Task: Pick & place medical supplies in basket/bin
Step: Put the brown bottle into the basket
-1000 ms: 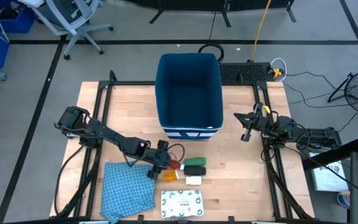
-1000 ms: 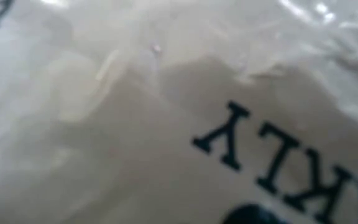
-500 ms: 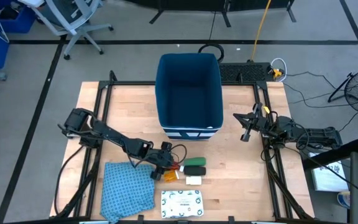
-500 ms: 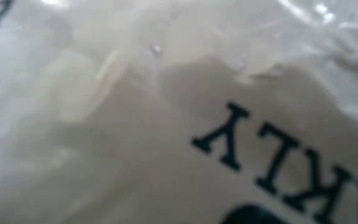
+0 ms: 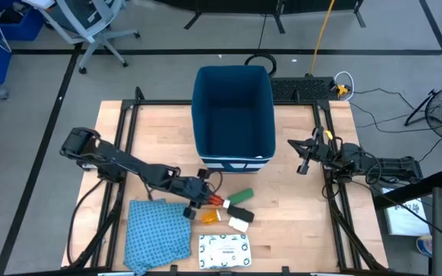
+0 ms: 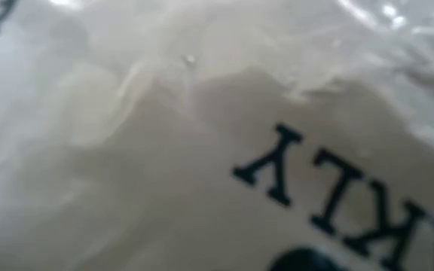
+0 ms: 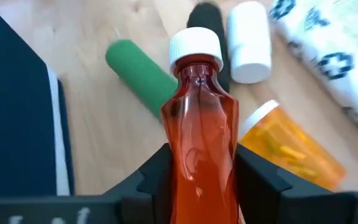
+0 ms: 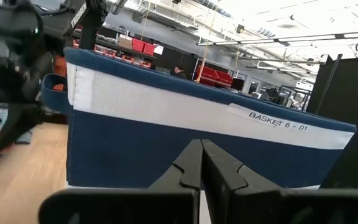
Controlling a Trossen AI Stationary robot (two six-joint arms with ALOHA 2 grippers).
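- The red-orange bottle [image 7: 199,134] with a white cap is held above the wooden surface [image 5: 298,215], just in front of the dark blue bin [image 5: 233,115]; the left tool [image 5: 206,198] is clenched on it, one dark finger [image 7: 151,180] pressed against each side of its body
- Just beyond the cap lie a green cylinder [image 7: 138,74], a black piece [image 7: 207,18] and a small white container [image 7: 248,40]; an orange vial [image 7: 291,146] with a white cap lies beside the bottle, apart from it
- The white pouch with green print [image 5: 225,249] lies near the front edge of the surface; the low view is filled by a crinkled white wrapper with black lettering
- A blue patterned cloth [image 5: 156,234] lies beside the pouch, under the left arm
- The bin stands upright at the middle of the surface, white stripes low on its near wall
- The right tool [image 5: 304,157] waits to the right of the bin, its fingers pressed together with nothing between them; its wrist view shows the bin's side with a label reading BASKET 6 - D1 [image 8: 277,121]
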